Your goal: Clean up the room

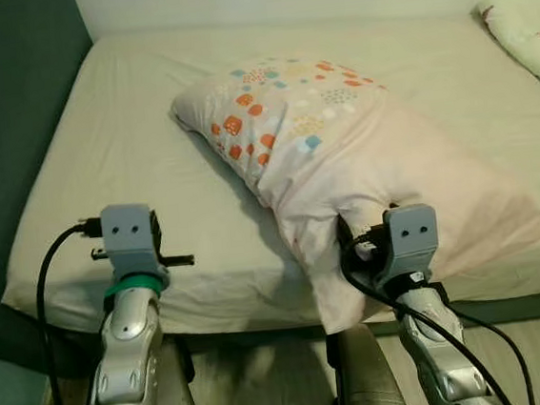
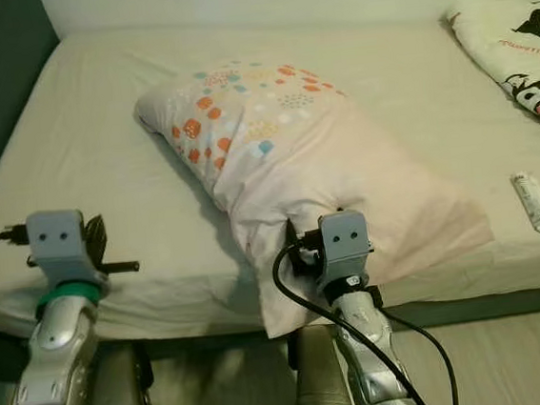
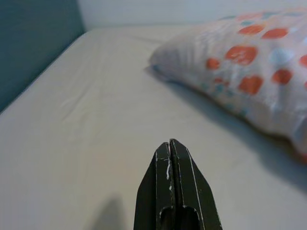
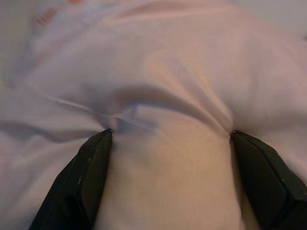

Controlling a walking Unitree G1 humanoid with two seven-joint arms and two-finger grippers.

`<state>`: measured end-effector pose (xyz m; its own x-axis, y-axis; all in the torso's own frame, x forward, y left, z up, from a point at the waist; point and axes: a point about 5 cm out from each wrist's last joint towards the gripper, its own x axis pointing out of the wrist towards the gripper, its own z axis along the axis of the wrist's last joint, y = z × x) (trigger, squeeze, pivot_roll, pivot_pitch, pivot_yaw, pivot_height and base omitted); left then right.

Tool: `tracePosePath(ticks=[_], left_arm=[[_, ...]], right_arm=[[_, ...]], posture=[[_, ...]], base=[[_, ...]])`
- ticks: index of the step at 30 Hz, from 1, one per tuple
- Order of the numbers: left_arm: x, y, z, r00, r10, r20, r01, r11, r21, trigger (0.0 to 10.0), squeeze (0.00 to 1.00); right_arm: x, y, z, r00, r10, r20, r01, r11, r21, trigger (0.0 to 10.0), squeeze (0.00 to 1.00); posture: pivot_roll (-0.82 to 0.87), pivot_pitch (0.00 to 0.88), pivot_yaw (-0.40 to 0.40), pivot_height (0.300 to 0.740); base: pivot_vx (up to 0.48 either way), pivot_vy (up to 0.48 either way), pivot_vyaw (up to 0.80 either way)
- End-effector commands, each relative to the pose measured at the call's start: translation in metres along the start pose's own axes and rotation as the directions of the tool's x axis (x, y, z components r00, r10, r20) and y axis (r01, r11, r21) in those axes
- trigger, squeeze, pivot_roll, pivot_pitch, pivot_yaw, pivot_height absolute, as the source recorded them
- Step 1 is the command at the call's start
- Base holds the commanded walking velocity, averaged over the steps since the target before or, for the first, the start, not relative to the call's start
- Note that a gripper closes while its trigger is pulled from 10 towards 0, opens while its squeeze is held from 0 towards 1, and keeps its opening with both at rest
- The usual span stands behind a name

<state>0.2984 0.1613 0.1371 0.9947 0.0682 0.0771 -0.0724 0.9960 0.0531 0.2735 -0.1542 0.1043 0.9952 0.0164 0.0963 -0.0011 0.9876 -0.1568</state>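
Right gripper (image 4: pixel 170 139), wrist view: the two black fingers (image 4: pixel 79 184) stand wide apart, pressed into the pale pink fabric of the pillow (image 4: pixel 168 72); a fold of the pillow bulges between them, and the cloth puckers at each tip; whether the fold is firmly pinched cannot be told. Left gripper (image 3: pixel 169 146), wrist view: fingers closed flat together, tips meeting, holding nothing; they hover over the bare cream sheet of the bed (image 3: pixel 72 120), with the pillow's spotted end well off to one side.

Head views: the pillow (image 2: pixel 294 152) lies slantwise across the middle of the bed (image 2: pixel 92 143), its end with orange, blue and yellow patches toward the far left, its plain pink end at the near edge, one corner drooping over the mattress side; the right gripper (image 2: pixel 311 229) meets that near end, one black finger showing to the left of its grey wrist block; the left gripper (image 1: pixel 182 261) sits at the near left edge of the mattress, apart from the pillow.

The right eye view takes in a small white tube (image 2: pixel 534 201) lying on the sheet to the right of the pillow, and more of a white blanket with black-and-pink cartoon figures (image 2: pixel 513 40) at the far right corner; the left eye view takes in more of the dark teal wall (image 1: pixel 12 103) along the bed's left side.
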Motion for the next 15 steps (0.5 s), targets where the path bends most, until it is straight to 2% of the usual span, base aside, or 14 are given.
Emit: tracePosePath(ticks=[1, 3, 4, 5, 6, 7, 12, 14, 15], left_arm=[[0.002, -0.008, -0.007, 0.998, -0.045, -0.049, 0.044, 0.999, -0.022, 10.0, 0.00], [0.008, -0.020, -0.005, 0.991, -0.103, -0.087, 0.090, 0.986, -0.141, 10.0, 0.00], [0.013, -0.027, -0.002, 0.984, -0.146, -0.102, 0.121, 0.968, -0.220, 10.0, 0.00], [0.013, -0.027, -0.002, 0.984, -0.146, -0.102, 0.121, 0.968, -0.220, 10.0, 0.00], [0.019, -0.038, 0.003, 0.972, -0.209, -0.111, 0.164, 0.934, -0.316, 10.0, 0.00], [0.021, -0.041, 0.005, 0.967, -0.228, -0.111, 0.179, 0.923, -0.341, 10.0, 0.00], [0.028, -0.049, 0.013, 0.960, -0.262, -0.093, 0.217, 0.915, -0.341, 10.0, 0.00], [0.031, -0.052, 0.016, 0.960, -0.267, -0.080, 0.231, 0.923, -0.307, 10.0, 0.00], [0.031, -0.052, 0.016, 0.960, -0.267, -0.080, 0.231, 0.923, -0.307, 10.0, 0.00]], right_arm=[[0.000, -0.014, -0.001, 0.997, -0.073, -0.002, 0.072, 0.994, -0.086, 10.0, 0.00], [0.003, -0.024, 0.006, 0.992, -0.125, 0.036, 0.129, 0.979, -0.160, 10.0, 0.00], [0.005, -0.032, 0.011, 0.986, -0.151, 0.064, 0.161, 0.964, -0.209, 10.0, 0.00], [0.005, -0.032, 0.011, 0.986, -0.151, 0.064, 0.161, 0.964, -0.209, 10.0, 0.00], [0.008, -0.043, 0.016, 0.978, -0.187, 0.093, 0.206, 0.940, -0.273, 10.0, 0.00], [0.009, -0.047, 0.017, 0.975, -0.201, 0.097, 0.221, 0.930, -0.292, 10.0, 0.00], [0.013, -0.061, 0.011, 0.964, -0.260, 0.053, 0.263, 0.909, -0.323, 10.0, 0.00], [0.016, -0.066, 0.000, 0.955, -0.296, -0.032, 0.284, 0.937, -0.202, 10.0, 0.00], [0.016, -0.066, 0.000, 0.955, -0.296, -0.032, 0.284, 0.937, -0.202, 10.0, 0.00]], posture=[[-0.04, 0.039, -0.020, 0.546], [-0.05, 0.045, -0.018, 0.546], [-0.05, 0.048, -0.015, 0.546], [-0.05, 0.048, -0.015, 0.546], [-0.06, 0.053, -0.011, 0.546], [-0.06, 0.053, -0.011, 0.546], [-0.07, 0.060, -0.001, 0.546], [-0.08, 0.067, 0.009, 0.546], [-0.08, 0.067, 0.009, 0.546]], base=[[0.000, 0.000, 0.00], [0.000, 0.000, 0.00], [0.000, 0.000, 0.00], [0.000, 0.000, 0.00], [0.000, 0.000, 0.00], [0.000, 0.000, 0.00], [0.000, 0.000, 0.00], [0.000, 0.000, 0.00], [0.000, 0.000, 0.00]])
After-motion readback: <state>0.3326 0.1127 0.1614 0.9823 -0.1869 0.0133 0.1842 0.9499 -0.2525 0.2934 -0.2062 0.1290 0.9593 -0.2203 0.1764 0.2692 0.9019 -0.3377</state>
